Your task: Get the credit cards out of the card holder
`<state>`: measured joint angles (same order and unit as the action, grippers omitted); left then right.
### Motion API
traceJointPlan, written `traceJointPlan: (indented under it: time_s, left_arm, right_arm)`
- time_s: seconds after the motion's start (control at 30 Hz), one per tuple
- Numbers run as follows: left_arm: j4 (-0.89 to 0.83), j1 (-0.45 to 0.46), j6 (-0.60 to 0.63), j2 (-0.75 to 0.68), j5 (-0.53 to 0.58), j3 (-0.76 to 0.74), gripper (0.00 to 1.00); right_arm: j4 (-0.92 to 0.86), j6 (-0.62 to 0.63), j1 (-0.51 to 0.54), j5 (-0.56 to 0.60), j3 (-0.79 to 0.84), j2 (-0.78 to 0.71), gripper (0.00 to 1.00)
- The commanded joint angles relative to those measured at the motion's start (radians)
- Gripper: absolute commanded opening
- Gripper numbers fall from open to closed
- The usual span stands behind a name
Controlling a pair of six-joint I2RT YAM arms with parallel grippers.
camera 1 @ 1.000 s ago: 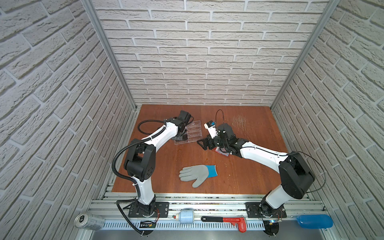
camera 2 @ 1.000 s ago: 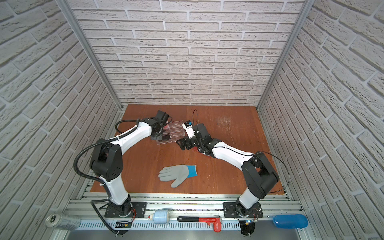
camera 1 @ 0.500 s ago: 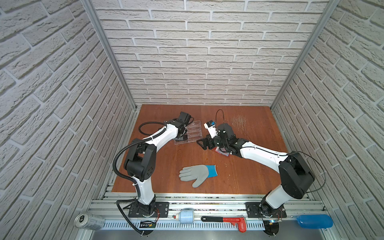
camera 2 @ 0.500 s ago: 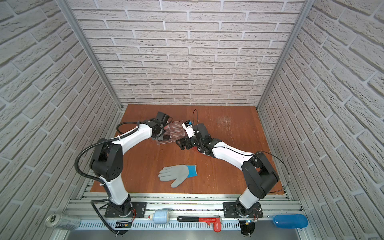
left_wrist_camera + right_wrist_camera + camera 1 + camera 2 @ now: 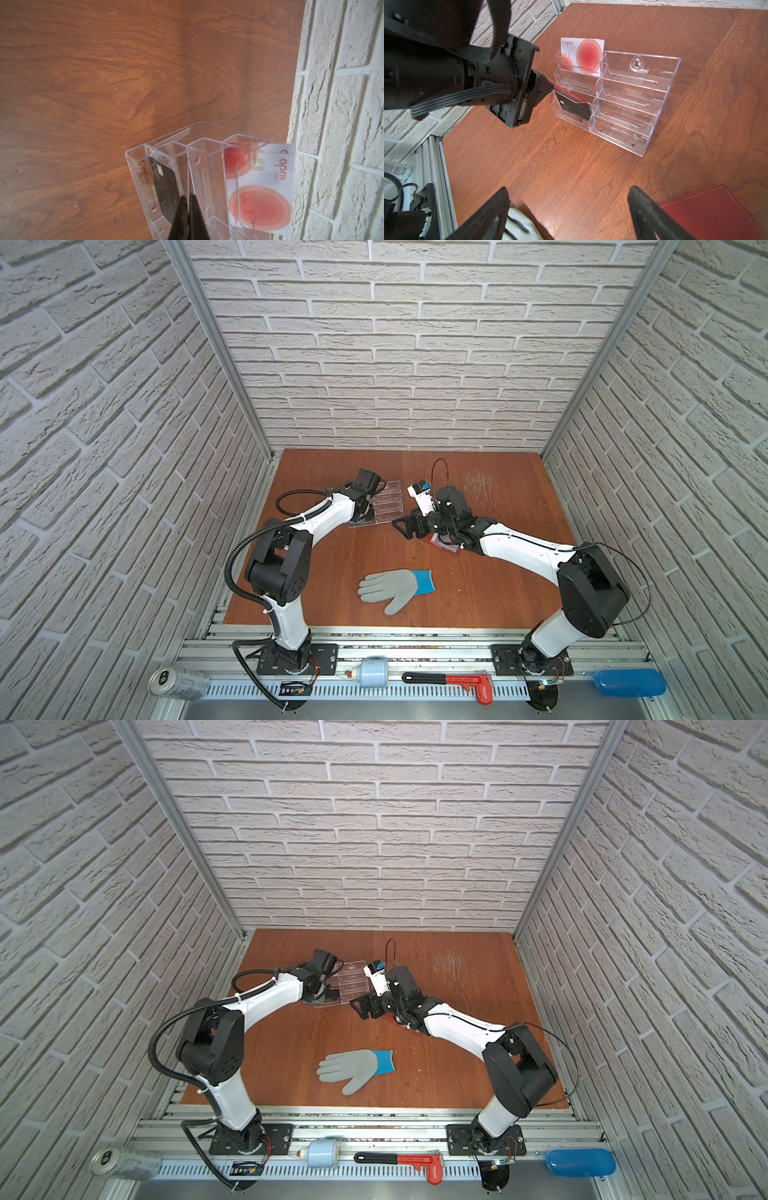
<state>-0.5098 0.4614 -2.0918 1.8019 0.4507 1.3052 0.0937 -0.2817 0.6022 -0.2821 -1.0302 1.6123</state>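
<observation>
Left gripper pinches a red card at the stand; right gripper gapes open. Holder lies beside it.

card holder: one corner vis. in r. wrist view, rest cut by frame edge; in both top views we see it mostly under the r. arm.
dark red card: we get only a thin strip btw. left gripper tips and black card; rest hidden.
glove: cut by frame edge, pt. behind a right gripper finger.
black card print: too small for us to read.
</observation>
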Motion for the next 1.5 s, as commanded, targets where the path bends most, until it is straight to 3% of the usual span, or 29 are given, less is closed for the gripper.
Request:
traceJointPlan:
  time_s: [0.0,0.83,1.47]
  left_arm:
    - [-0.002,0.007,-0.617,-0.01,0.035,0.029,0.0]
    - [0.084,0.025,-0.736,0.007,0.039,-0.055,0.0]
    - [0.114,0.014,-0.738,-0.002,0.051,-0.081,0.01]
  right_arm:
    - [0.043,-0.007,-0.001,-0.008,0.007,-0.014,0.9]
    - [0.062,-0.025,0.013,-0.025,0.007,0.007,0.9]
    - [0.057,-0.021,0.021,-0.024,0.005,0.003,0.9]
